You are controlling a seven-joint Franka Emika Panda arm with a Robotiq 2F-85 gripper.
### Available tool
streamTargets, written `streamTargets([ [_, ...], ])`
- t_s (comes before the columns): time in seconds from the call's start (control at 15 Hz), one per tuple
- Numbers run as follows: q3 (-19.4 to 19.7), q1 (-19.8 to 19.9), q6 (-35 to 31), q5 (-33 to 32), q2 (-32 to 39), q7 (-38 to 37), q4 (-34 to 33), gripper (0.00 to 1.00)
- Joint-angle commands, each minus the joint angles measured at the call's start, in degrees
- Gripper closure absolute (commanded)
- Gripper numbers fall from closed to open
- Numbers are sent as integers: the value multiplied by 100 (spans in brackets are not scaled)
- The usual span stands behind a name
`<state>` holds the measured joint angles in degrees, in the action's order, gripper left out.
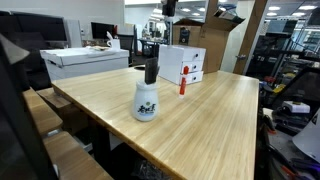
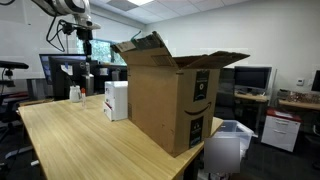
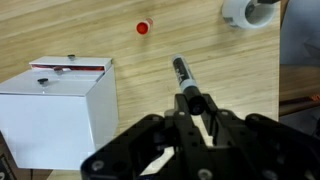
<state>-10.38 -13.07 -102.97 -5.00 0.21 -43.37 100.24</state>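
High above the pale wooden table (image 3: 90,25), the black claw (image 3: 192,103) clamps a slim black marker (image 3: 181,73), lifted, not yet placed.

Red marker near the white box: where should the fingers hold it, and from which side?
Probably its upper half, from straight above: the red marker stands upright, thin, apart from the white box, so the fingers can close on its sides. They now hold a black marker.

Black marker (image 3: 185,80) (perhaps capped), aloft.

Office w/ desk monitors (image 2: 255,78)
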Motion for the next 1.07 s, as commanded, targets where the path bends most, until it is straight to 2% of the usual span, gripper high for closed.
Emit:
streamTargets([
  [0.0,60,166,-262,267,-85,354,200,93],
  [0.6,117,242,-672,271,-488,1213,754,93],
  [1.0,150,313,-632,343,-846,1538,1095,93],
])
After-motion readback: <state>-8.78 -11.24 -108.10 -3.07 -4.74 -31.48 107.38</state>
